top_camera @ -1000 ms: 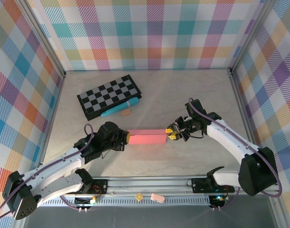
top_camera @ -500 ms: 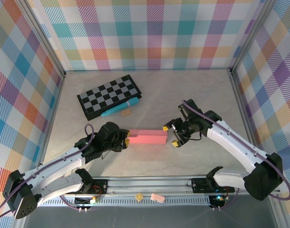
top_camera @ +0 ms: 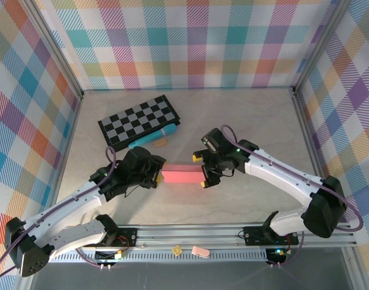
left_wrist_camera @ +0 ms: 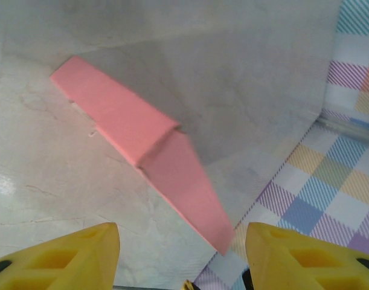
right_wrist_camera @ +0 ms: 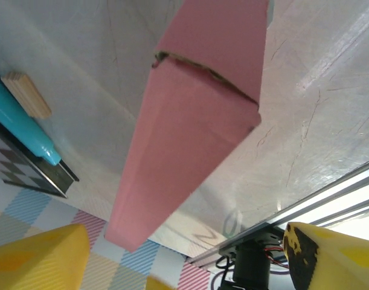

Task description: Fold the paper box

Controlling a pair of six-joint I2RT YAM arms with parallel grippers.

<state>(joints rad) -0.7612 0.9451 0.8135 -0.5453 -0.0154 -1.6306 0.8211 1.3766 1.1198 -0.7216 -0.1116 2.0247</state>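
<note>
Pink paper box, one, lying folded, left pincer spread apart, right pincer spread astride one end

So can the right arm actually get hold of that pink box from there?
Probably yes: the right gripper sits open at the end of the paper box, with nothing between them.

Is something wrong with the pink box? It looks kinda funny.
Yes, a little. On the paper box, seen from the right wrist, one flap does not sit flush: a thin dark gap runs along its edge. From the left wrist, the box also looks bent partway along rather than straight. Nothing looks torn.
</note>
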